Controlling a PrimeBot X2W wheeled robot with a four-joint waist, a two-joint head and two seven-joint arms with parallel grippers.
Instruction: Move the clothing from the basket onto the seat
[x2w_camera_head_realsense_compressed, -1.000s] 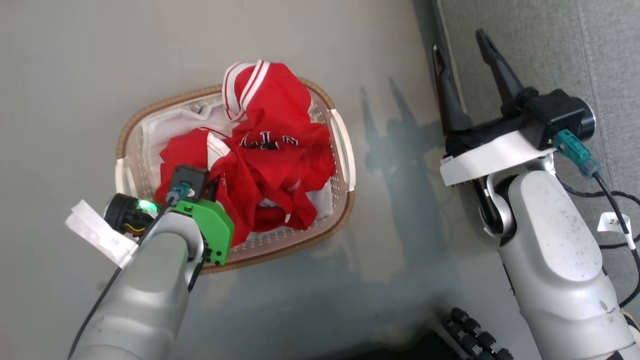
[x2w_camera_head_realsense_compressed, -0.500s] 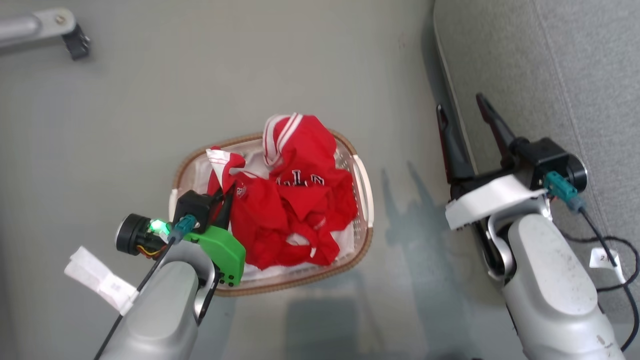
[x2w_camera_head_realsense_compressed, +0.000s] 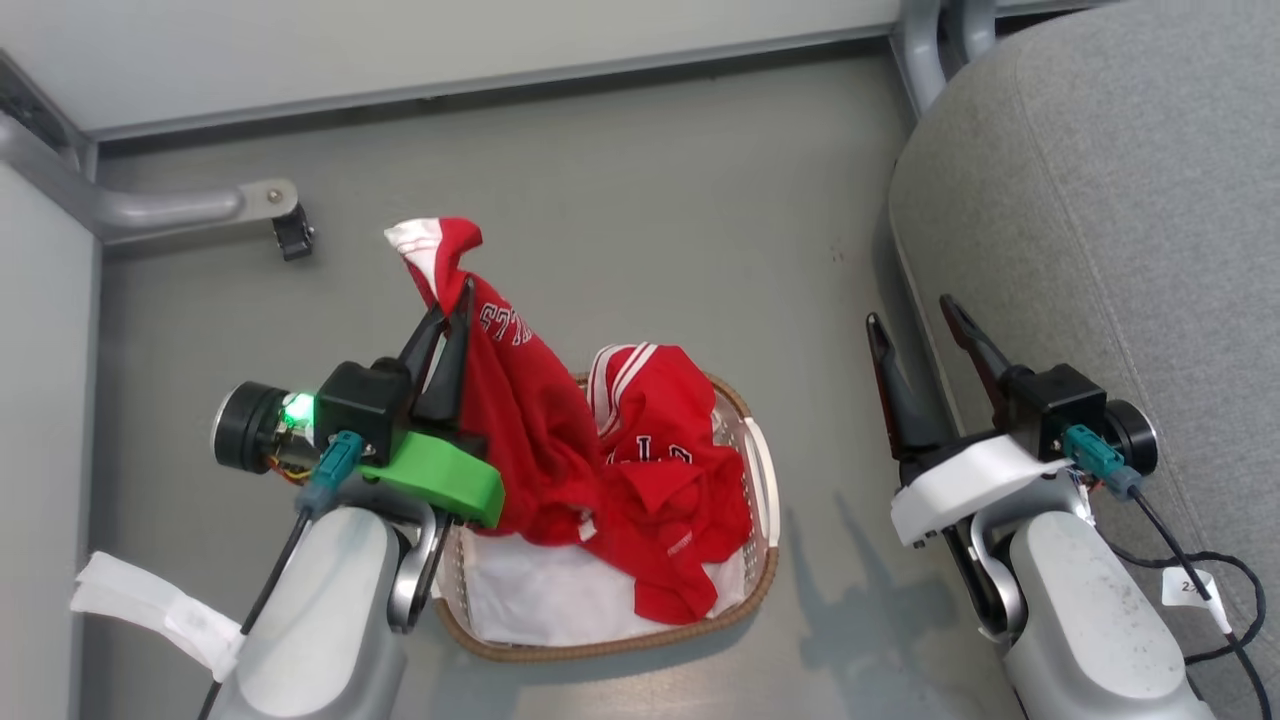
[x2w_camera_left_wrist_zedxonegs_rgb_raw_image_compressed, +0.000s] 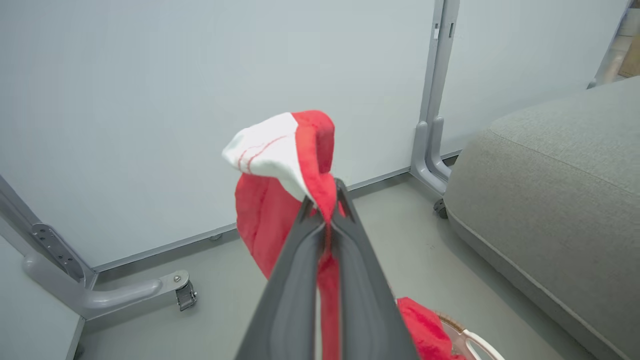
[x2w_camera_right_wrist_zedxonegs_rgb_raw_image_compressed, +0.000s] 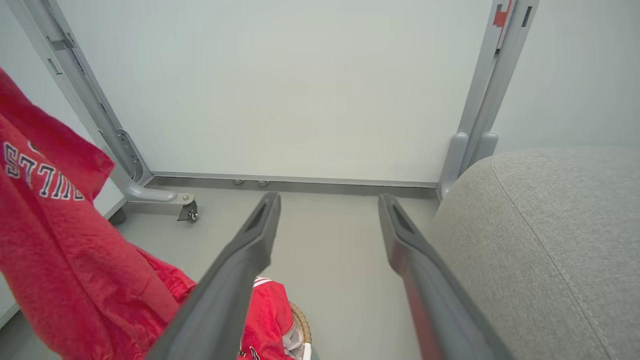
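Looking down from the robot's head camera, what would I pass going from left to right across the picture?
A grey frame leg → left gripper pinching a red jersey → basket → right gripper → seat.

The basket (x2w_camera_head_realsense_compressed: 600, 652) sits on the floor (x2w_camera_head_realsense_compressed: 650, 200). Inside it, a sheet (x2w_camera_head_realsense_compressed: 560, 600) lies at the bottom with a heaped jersey (x2w_camera_head_realsense_compressed: 670, 470) on top. Above the basket's left side, the left end effector (x2w_camera_head_realsense_compressed: 455, 300) pinches a second jersey (x2w_camera_head_realsense_compressed: 520, 420), whose lower end trails into the basket. The seat (x2w_camera_head_realsense_compressed: 1100, 200) stands right of the basket, apart from it. The right end effector (x2w_camera_head_realsense_compressed: 915, 320), fingers spread, hangs between them. Behind the basket, to its left, is a frame leg (x2w_camera_head_realsense_compressed: 200, 205).
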